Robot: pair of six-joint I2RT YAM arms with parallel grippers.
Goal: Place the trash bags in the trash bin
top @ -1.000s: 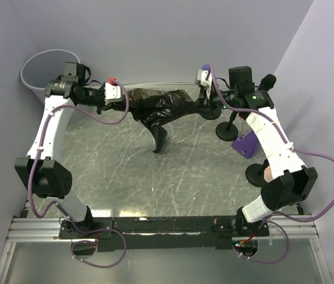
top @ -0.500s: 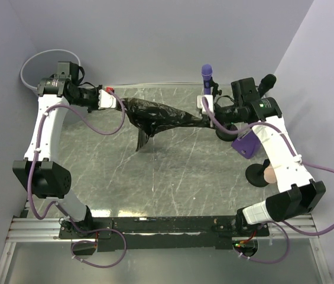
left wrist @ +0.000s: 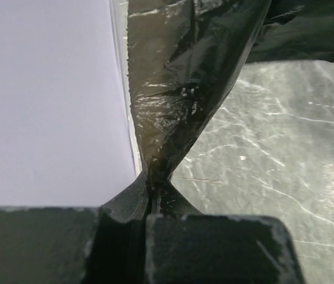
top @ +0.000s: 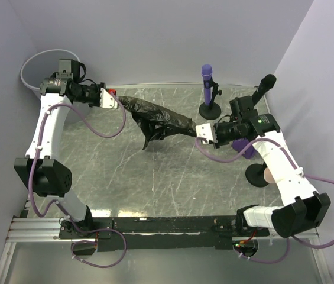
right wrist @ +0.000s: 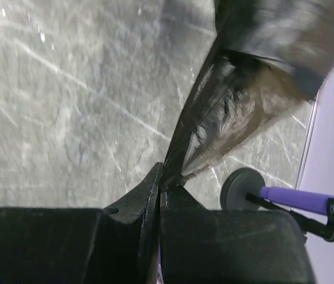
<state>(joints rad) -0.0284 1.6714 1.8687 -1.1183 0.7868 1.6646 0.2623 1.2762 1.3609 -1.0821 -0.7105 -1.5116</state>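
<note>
**Bag strung between both arms, bin off its left end**

The black trash bag [top: 158, 121] hangs above the table [top: 155, 183] as a twisted band. Its long axis runs from the back left down toward the right. The left tool [top: 111, 100] is clenched on one end and the right tool [top: 202, 132] is pinched tight on the other, and each wrist view shows film drawn into closed jaws. A loose flap droops from the middle. The trash bin [top: 35, 70] stands in the back-left corner, just behind the left wrist and roughly in line with the bag's axis. The left arm is therefore far nearer, while the right end is well apart from the rim. As I judge it, the bag has to travel leftward and back, left end leading, with the flap likely to snag the rim.
</note>
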